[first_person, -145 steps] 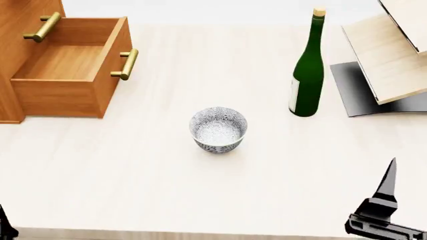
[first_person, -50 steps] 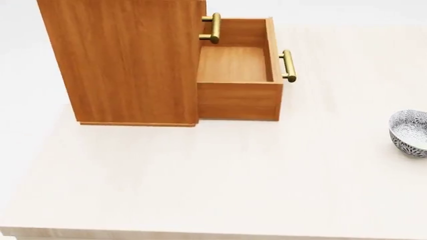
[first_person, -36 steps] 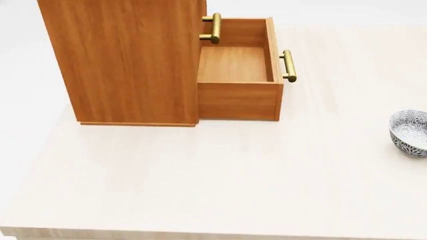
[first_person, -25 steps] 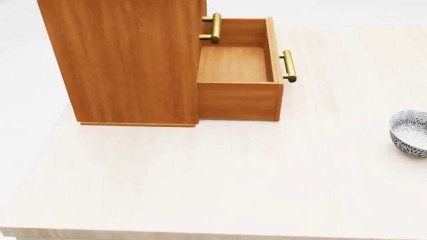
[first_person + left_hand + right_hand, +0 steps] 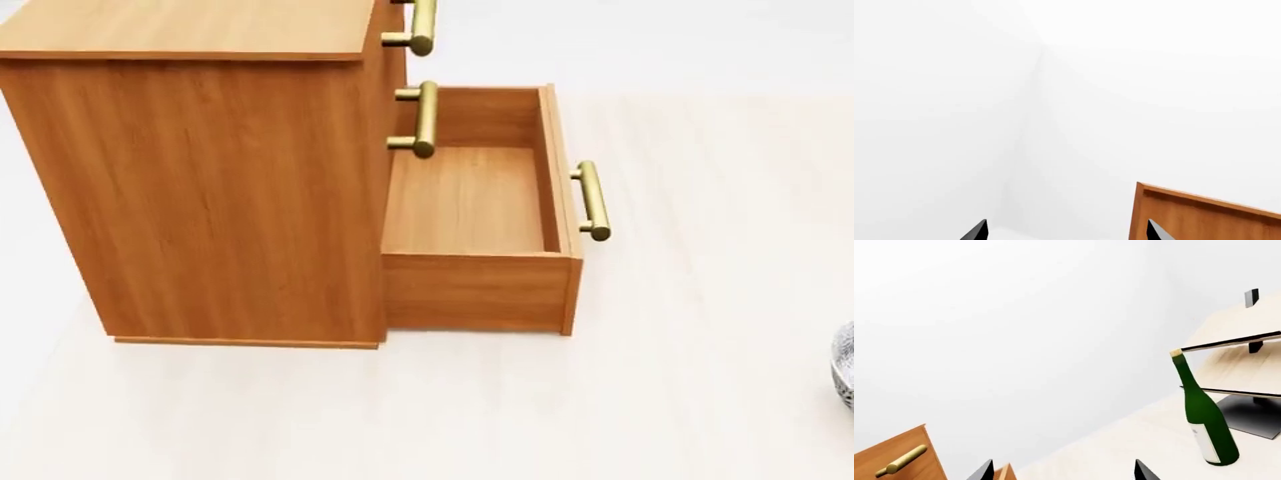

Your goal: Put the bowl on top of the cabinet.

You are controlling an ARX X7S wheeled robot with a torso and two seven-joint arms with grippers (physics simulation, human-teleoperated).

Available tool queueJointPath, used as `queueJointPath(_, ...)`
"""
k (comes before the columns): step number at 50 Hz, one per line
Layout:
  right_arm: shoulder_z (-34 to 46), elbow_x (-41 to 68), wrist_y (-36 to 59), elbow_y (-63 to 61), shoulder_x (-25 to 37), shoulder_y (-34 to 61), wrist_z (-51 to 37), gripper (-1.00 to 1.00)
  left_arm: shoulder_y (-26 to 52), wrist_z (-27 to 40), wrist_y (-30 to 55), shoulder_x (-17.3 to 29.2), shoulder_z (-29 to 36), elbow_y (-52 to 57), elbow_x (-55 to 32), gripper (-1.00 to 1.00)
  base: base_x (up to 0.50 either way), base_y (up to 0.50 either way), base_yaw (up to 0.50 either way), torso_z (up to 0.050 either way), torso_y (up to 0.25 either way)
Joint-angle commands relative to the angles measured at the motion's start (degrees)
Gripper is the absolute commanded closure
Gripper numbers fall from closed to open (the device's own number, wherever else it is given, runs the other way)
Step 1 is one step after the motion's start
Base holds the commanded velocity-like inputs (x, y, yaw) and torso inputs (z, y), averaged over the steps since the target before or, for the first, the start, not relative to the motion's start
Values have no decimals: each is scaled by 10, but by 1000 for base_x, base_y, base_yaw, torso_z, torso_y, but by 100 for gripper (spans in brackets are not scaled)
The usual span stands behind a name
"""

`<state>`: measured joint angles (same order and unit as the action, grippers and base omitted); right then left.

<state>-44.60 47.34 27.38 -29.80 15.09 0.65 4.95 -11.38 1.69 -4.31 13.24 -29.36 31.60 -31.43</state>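
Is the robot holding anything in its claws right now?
No. Both the left gripper and right gripper are open and empty; the bowl sits on the table.

The cabinet [image 5: 227,190] is made of matt orange-brown wood, with brass-coloured metal handles [image 5: 593,201]. The table [image 5: 694,400] is finished in pale wood grain. The bottle [image 5: 1204,415] is rendered as glossy green glass.

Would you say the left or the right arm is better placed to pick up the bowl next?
Probably the right: the bowl sits at the head view's far right edge, right of the cabinet. Both grippers look open and empty.
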Motion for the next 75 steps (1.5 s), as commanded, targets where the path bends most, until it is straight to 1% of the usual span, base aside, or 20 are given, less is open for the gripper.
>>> queueJointPath(1, -3, -4, -5, 1, -5, -4, 8, -100, -3, -5, -6, -3, -6, -1, 0, -100, 500, 0, 0, 0, 0)
queueJointPath(38, 11, -2, -6, 8, 2, -13, 8, -100, -8, -8, -16, 4, 3, -5, -5, -100, 500, 0, 0, 0, 0)
queueJointPath(43, 20, -17, -3, 16, 4, -9, -3, -100, -9, -8, -16, 5, 4, -4, -5, -100, 500, 0, 0, 0, 0)
queueJointPath(50, 26, -8, 13, 21, 11, -6, -10, -100, -10, -7, -18, 6, 5, -3, -6, -100, 138, 0, 0, 0, 0)
queueJointPath(52, 34, -11, 32, 23, 25, -4, -21, -100, -11, -6, -18, 6, 5, -3, -6, -100, 0, 0, 0, 0, 0)
queueJointPath(54, 33, 18, 59, 24, 41, 1, -22, -100, -11, -5, -18, 6, 5, -3, -6, -100, 0, 0, 0, 0, 0)
queueJointPath(57, 38, 46, 99, 20, 75, -8, -13, -100, -11, -5, -18, 7, 7, -3, -4, -100, 0, 0, 0, 0, 0)
queueJointPath(60, 47, 47, 120, 27, 101, -17, -2, -100, -12, -5, -19, 7, 7, -3, -4, -100, 0, 0, 0, 0, 0)
queueJointPath(64, 52, 50, 141, 44, 124, 2, -17, -100, -12, -5, -20, 8, 8, -4, -5, -100, 0, 0, 0, 0, 0)
queueJointPath(65, 58, 62, 160, 52, 140, 12, -17, -100, -12, -5, -20, 8, 8, -4, -6, -100, 0, 0, 0, 0, 0)
queueJointPath(68, 70, 75, 181, 60, 162, 20, -7, -100, -12, -4, -21, 9, 8, -3, -6, -100, 0, 0, 0, 0, 0)
queueJointPath(75, 126, 46, 210, 103, 213, 53, -2, -100, -13, -3, -22, 10, 8, -4, -8, -100, 0, 0, 0, 0, 0)
